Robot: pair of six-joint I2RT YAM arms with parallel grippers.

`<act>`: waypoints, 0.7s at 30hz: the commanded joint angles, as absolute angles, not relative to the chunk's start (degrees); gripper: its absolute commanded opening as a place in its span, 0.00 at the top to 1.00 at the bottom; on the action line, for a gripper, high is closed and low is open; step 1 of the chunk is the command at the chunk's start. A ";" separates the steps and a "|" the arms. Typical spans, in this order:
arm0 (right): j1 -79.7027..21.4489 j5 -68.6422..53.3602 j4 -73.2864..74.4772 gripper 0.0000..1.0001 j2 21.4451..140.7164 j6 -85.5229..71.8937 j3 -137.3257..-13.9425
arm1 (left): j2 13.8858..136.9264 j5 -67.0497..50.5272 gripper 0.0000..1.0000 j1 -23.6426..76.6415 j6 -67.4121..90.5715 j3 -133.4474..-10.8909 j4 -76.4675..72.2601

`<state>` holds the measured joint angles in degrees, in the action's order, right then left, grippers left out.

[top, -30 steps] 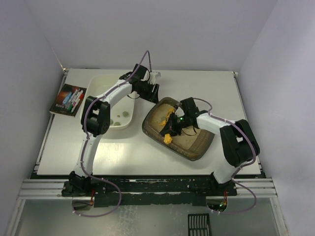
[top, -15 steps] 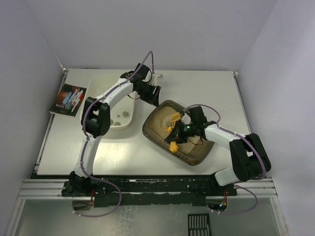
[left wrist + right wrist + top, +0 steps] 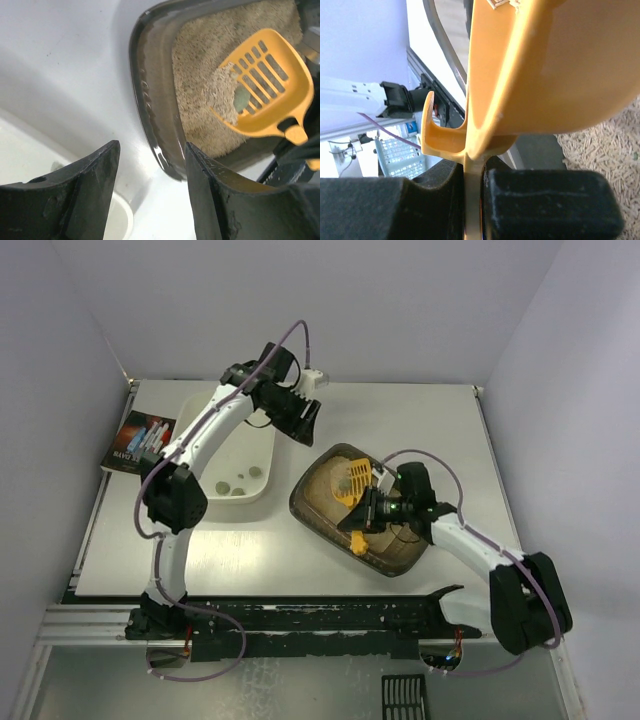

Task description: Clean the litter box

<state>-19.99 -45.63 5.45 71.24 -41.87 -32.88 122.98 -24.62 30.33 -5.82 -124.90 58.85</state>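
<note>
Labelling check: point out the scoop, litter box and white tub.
scoop (image 3: pixel 265 124), left wrist view, solid part of the blade near the handle.
litter box (image 3: pixel 150 110), left wrist view, dark side wall.
white tub (image 3: pixel 250 445), top view, bare floor.

A cream-white tub (image 3: pixel 250 445) sits on the table (image 3: pixel 420 410) — a marker pack (image 3: pixel 140 443) to its left.

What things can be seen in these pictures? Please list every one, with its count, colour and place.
dark translucent rectangular plastic litter box: one, brown-grey, table centre, beige litter inside
yellow slotted plastic scoop: one, over the litter box, carrying litter and one grey-green clump
cream-white rectangular plastic tub: one, left of the litter box, small clumps inside
dark flat pack of coloured markers: one, table's left edge
black slotted grille: one, below the near edge
table: one, white
left gripper: black, open, empty
right gripper: black, shut on the scoop's handle
</note>
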 commanded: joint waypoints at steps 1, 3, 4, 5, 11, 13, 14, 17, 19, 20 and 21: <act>-20.08 -47.19 0.12 1.00 64.44 -44.71 -26.12 | 116.40 -24.37 0.35 30.30 -10.01 -122.89 66.55; -20.05 -46.72 -3.66 1.00 60.12 -47.49 -22.54 | 113.53 -24.38 0.35 29.88 -10.06 -118.96 66.10; -20.05 -46.93 -6.34 1.00 58.16 -49.41 -20.57 | 112.42 -24.39 0.35 29.62 -9.91 -117.26 65.92; -20.08 -47.32 -9.39 1.00 55.89 -51.37 -18.48 | 111.52 -24.54 0.35 29.26 -9.93 -116.11 65.92; -20.06 -49.36 -37.90 1.00 54.17 -65.45 -7.07 | 108.27 -26.55 0.35 27.04 -10.19 -111.23 66.10; -20.04 -49.76 -44.82 1.00 56.33 -67.57 -5.66 | 107.97 -26.51 0.35 26.78 -11.14 -110.21 66.90; -20.04 -49.87 -48.53 1.00 57.50 -68.64 -5.12 | 107.62 -26.65 0.35 26.73 -11.67 -109.19 67.03; -20.04 -50.13 -60.20 1.00 61.02 -71.21 -3.24 | 105.99 -26.93 0.36 26.62 -13.61 -106.64 66.98; -20.04 -50.12 -65.12 1.00 64.13 -71.26 -3.01 | 104.28 -25.87 0.36 26.62 -14.13 -104.52 66.76; -20.08 -50.55 -68.26 1.00 66.16 -71.83 -2.94 | 103.33 -24.78 0.36 26.54 -14.08 -103.40 66.09; -20.04 -50.81 -72.96 1.00 68.43 -73.45 -2.53 | 102.21 -23.77 0.37 26.54 -14.06 -102.00 65.38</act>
